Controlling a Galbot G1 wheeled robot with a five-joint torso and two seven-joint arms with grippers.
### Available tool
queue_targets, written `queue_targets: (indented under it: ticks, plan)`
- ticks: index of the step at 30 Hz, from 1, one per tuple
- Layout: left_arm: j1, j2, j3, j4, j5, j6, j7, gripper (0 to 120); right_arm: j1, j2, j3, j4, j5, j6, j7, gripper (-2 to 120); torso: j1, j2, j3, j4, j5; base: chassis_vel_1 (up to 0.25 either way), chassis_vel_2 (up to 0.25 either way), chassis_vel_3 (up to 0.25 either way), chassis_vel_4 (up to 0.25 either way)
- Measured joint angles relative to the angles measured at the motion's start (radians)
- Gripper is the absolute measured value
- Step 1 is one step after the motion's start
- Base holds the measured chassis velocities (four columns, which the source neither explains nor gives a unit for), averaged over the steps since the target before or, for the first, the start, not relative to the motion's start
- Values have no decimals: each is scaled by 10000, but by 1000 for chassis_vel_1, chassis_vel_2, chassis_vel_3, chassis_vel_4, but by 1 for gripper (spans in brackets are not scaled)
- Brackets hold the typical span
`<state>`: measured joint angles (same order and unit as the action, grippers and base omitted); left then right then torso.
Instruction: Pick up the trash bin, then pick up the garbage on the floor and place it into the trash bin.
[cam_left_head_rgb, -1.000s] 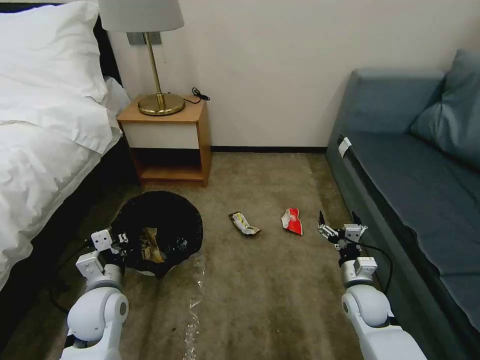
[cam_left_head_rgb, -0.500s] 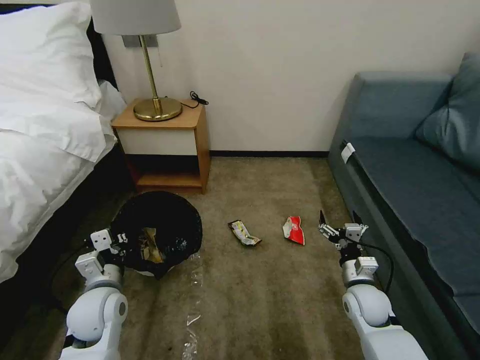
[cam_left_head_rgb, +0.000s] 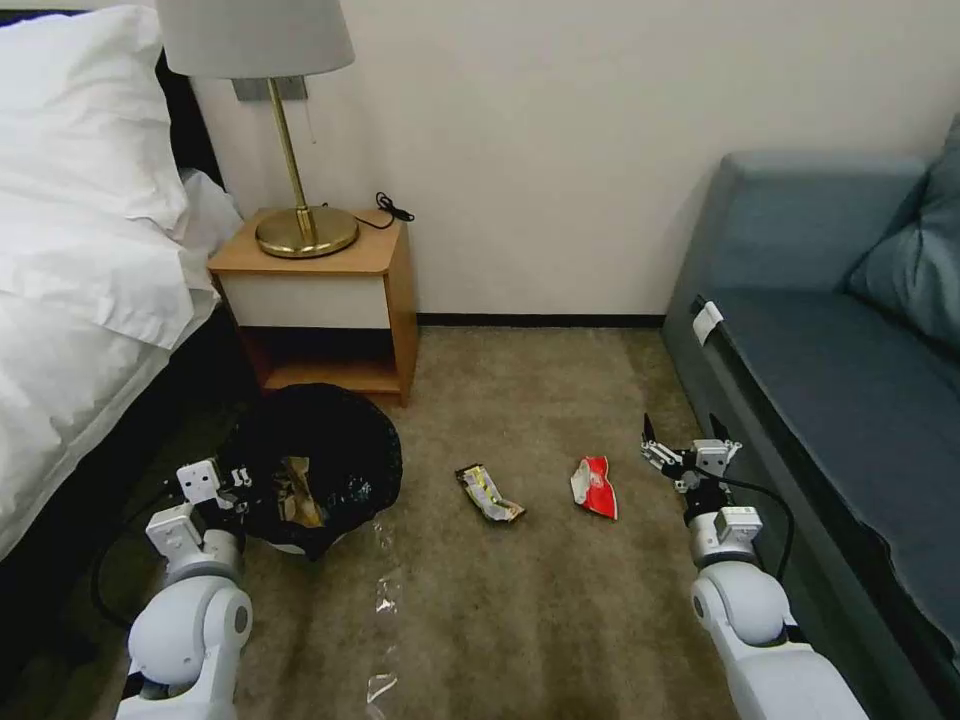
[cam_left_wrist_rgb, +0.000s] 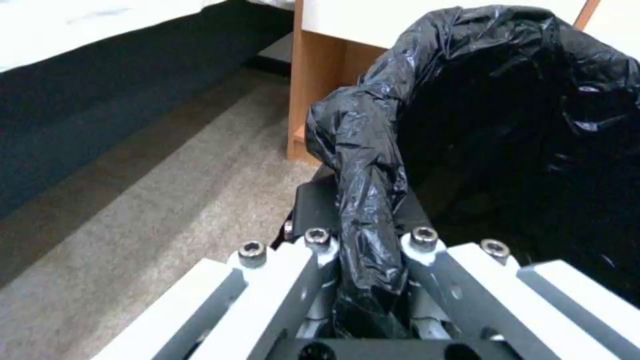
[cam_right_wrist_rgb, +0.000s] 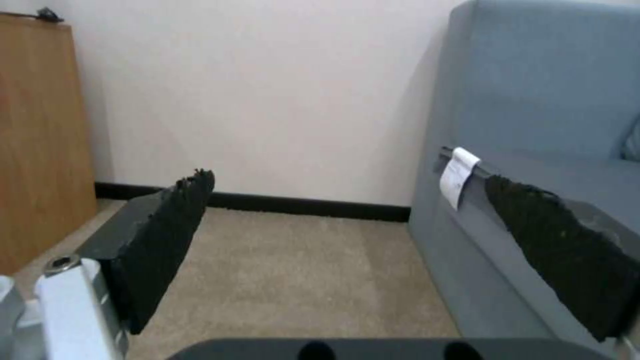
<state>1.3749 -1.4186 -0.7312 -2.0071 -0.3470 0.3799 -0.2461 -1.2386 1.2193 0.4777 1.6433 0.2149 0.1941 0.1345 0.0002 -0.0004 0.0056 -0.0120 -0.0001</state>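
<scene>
A hotel-style room seen from the robot's head, looking down at the floor (cam_left_head_rgb: 520, 610), a short-pile olive-brown carpet with a strip of shiny clear plastic on it. Nearest, on the robot's left, the left gripper (cam_left_head_rgb: 236, 478) has its fingers clamped on the crinkly black bag at the left rim of the trash bin (cam_left_head_rgb: 318, 466), a small round bin holding crumpled brown paper; the left wrist view shows a glossy fold of bag pinched between the fingers. On the right, the right gripper (cam_left_head_rgb: 684, 440) hovers empty with its dark padded fingers spread apart, just beside a flat red wrapper (cam_left_head_rgb: 595, 486). A dark-and-yellow wrapper (cam_left_head_rgb: 488, 493) lies between that and the bin. Compared with a second ago, the whole scene has slid in the frame, so the robot itself has shifted, while both arms hold the same pose; judging from this, the bin is secured and the robot is lining up on the remaining litter. Farther back stand a wooden nightstand (cam_left_head_rgb: 395, 290) with a brass lamp (cam_left_head_rgb: 300, 225), a white bed (cam_left_head_rgb: 70, 300) and a blue sofa (cam_left_head_rgb: 830, 330).
</scene>
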Motion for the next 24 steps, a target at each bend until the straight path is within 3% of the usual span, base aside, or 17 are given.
queue_targets:
  ticks: [11,18,24]
  plan:
    - [18,-24,20,-81,25,13,-14,4,155,-74,50,-467,-551,931,-91,100,0,-1,1,0,-1,-81,80,64,-85]
    - [95,-32,18,-113,39,22,-29,4,341,-348,-192,-586,-921,965,-32,100,-1,0,-1,-1,0,0,0,0,0]
    - [210,-117,20,-215,86,19,-33,4,1342,-1016,-1063,-1254,-795,571,234,100,-1,0,-1,-1,0,0,0,0,0]
